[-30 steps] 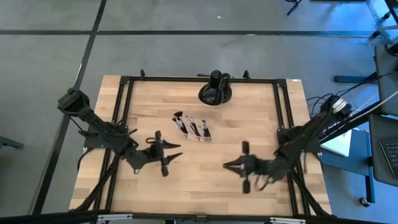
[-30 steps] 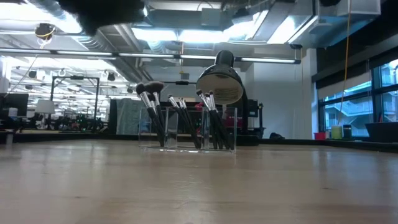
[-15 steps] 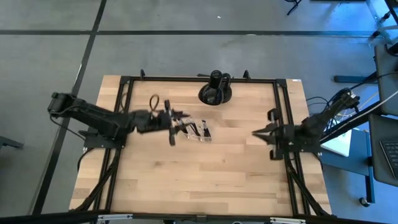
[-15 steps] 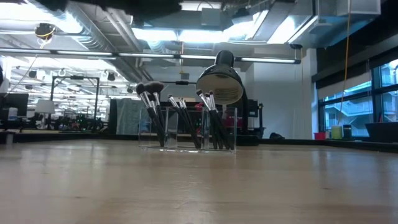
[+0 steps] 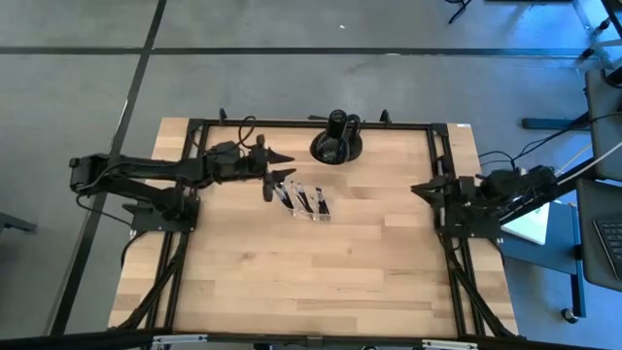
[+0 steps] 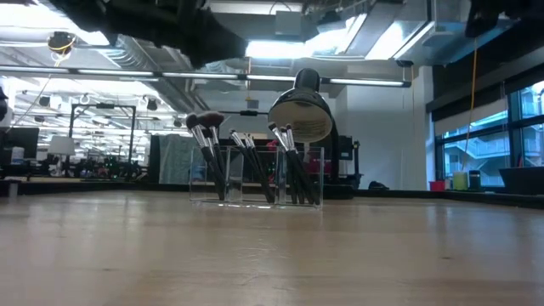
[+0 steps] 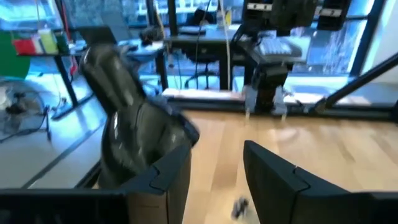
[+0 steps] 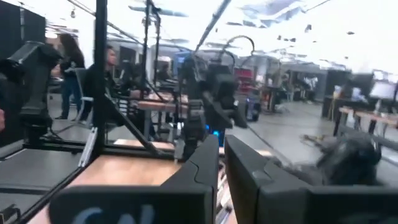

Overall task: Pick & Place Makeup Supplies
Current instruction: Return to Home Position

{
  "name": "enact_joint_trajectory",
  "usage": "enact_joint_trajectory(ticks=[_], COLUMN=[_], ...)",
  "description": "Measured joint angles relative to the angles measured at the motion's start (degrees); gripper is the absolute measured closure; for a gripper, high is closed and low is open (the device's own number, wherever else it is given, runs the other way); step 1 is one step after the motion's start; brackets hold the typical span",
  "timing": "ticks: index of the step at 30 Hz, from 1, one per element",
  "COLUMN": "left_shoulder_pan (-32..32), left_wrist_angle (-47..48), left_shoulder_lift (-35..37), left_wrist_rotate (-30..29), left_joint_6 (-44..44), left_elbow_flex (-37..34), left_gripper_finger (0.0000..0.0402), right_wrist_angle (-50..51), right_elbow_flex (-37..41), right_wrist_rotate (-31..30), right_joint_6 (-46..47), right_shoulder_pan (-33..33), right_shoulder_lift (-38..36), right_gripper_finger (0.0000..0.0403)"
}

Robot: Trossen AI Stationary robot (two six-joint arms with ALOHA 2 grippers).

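Makeup brushes (image 6: 255, 166) fill one clear organiser (image 5: 303, 201) in three clusters, toward the back edge of the bench (image 5: 292, 282). My left tool (image 5: 282, 167), spread, hangs beside it; my right tool (image 5: 420, 188), pressed together, at the right edge.

Just ahead of your left gripper's (image 5: 285, 166) parted jaws stood the black lamp (image 5: 337, 146); the tray (image 5: 326, 215) of brushes (image 5: 301, 199) sat just beside them. Ahead of your right gripper's (image 5: 419, 189) closed jaws, bare table (image 5: 292, 277) lay open across to the tray.

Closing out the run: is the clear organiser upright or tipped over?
Upright: in the low view the organiser stands flat on the table, brushes poking up from it.
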State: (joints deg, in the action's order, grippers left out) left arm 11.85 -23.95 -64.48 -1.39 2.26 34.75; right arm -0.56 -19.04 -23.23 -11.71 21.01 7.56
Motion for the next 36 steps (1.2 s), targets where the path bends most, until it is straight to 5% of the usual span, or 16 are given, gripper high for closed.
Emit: enact_joint_trajectory(ticks=[19, 27, 36], left_shoulder_pan=[2.3, 3.0, 3.0], left_wrist_angle=[-6.4, -8.5, -11.3], left_shoulder_lift=[21.6, 24.4, 25.6], left_wrist_rotate=[-6.3, -6.0, -6.0], left_joint_6=[0.0, -1.4, -3.2], left_elbow_flex=[-20.0, -24.5, -28.6], left_gripper_finger=[0.0259, 0.0259, 0.0259], right_wrist_angle=[-2.2, -2.3, -11.9], right_elbow_flex=[5.2, 7.6, 18.6], right_wrist_rotate=[17.5, 24.5, 24.7], right_joint_6=[4.9, 9.6, 14.8], right_shoulder_pan=[-15.3, -21.5, -22.0], right_shoulder_lift=[-1.0, -1.0, -1.0], right_gripper_finger=[0.0373, 0.0373, 0.0373])
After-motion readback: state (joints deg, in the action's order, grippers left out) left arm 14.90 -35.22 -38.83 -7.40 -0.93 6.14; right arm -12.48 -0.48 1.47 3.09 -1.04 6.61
